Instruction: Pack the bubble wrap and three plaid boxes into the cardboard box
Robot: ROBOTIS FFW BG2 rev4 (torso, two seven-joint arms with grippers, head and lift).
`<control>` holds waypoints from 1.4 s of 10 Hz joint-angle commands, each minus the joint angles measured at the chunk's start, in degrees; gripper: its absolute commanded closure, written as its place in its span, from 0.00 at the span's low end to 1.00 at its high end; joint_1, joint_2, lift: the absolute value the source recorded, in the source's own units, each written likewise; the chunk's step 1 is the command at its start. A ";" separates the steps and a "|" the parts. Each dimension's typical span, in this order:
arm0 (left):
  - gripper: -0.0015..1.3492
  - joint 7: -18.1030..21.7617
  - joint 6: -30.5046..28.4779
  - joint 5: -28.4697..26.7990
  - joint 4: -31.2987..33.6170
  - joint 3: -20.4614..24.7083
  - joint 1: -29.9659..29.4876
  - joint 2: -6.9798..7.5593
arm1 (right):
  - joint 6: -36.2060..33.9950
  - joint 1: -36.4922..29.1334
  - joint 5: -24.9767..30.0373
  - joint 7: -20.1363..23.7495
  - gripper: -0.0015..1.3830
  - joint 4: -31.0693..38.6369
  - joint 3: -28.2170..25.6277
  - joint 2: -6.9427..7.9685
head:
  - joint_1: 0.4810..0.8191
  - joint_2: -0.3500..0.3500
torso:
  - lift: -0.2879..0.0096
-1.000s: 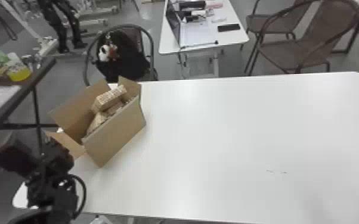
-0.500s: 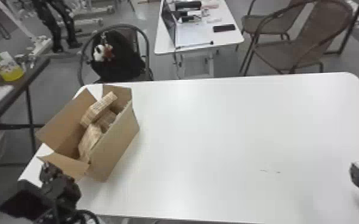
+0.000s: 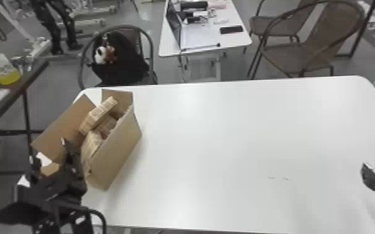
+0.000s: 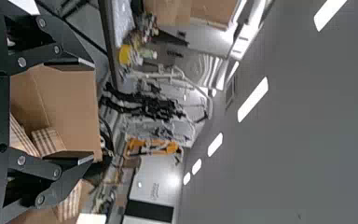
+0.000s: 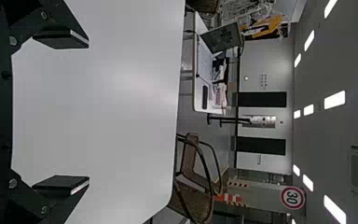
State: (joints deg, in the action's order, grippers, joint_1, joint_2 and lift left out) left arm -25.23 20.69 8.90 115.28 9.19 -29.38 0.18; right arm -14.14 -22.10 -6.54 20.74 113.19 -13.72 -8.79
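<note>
White surface (image 3: pixel 227 140) in the head view, with the cardboard box (image 3: pixel 116 152) upright at its left end, flaps up and mouth open. Three plaid boxes lie inside: one, the slanting plaid box (image 3: pixel 98 115), rides highest toward the far end; the middle plaid box (image 3: pixel 106 125) sits just beside it, and the near plaid box (image 3: pixel 92 143) is closer to me. The carton's long axis runs from near left to far right, and the slanting one lies roughly along it. My left tool (image 3: pixel 48 150) is over the near left corner, so the plaid boxes lie ahead of it and to its right; that is the relation I'd work from. My right tool (image 3: pixel 366 172) waits well apart, at the right edge, so the left is plainly the nearer.

Through the left wrist view, my left tool is about half open with nothing gripped; a brown flap (image 4: pixel 72 105) and plaid sides show past its fingers. I can't tell whether it touches the flap. I judge the packing nearly done; a careless sweep here could catch that cardboard.

From the right wrist view, my right tool is wide open and empty, facing bare surface.
</note>
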 commanded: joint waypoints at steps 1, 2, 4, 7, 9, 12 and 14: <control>0.06 6.15 0.49 -2.83 2.58 -1.45 0.64 -0.32 | -0.98 0.04 1.27 0.09 0.18 3.35 0.36 0.00 | 0.63 0.69 | 0.52; 0.07 13.89 -2.24 -2.40 2.85 -3.39 0.72 -0.32 | -0.98 -0.22 0.92 0.62 0.18 4.85 1.24 0.00 | 0.63 0.64 | 0.52; 0.07 17.84 -8.56 -5.12 3.99 -6.99 -4.55 -0.32 | -1.86 -2.33 2.59 0.97 0.18 8.19 4.23 0.00 | 0.63 0.56 | 0.52; 0.07 17.58 -10.32 -10.74 3.64 -9.19 -13.43 -0.32 | 1.92 -8.83 3.29 0.71 0.18 8.72 3.88 2.81 | 0.63 0.53 | 0.52; 0.07 17.49 -7.24 -11.62 2.41 -9.01 -16.94 -0.32 | 1.92 -13.05 4.70 0.80 0.18 11.09 3.00 3.52 | 0.63 0.51 | 0.52; 0.07 16.88 -6.81 -11.18 2.14 -9.28 -17.29 -0.32 | 2.71 -12.61 4.61 0.80 0.18 10.56 3.08 3.61 | 0.63 0.50 | 0.52; 0.07 16.52 -6.81 -11.10 2.14 -9.45 -17.21 -0.32 | 3.06 -12.44 4.61 0.80 0.18 10.12 3.08 4.13 | 0.63 0.50 | 0.52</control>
State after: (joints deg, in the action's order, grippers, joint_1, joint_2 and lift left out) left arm -8.71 13.90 -2.17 117.42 -0.22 -46.65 0.18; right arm -11.20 -34.61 -1.93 21.53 123.42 -10.62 -4.82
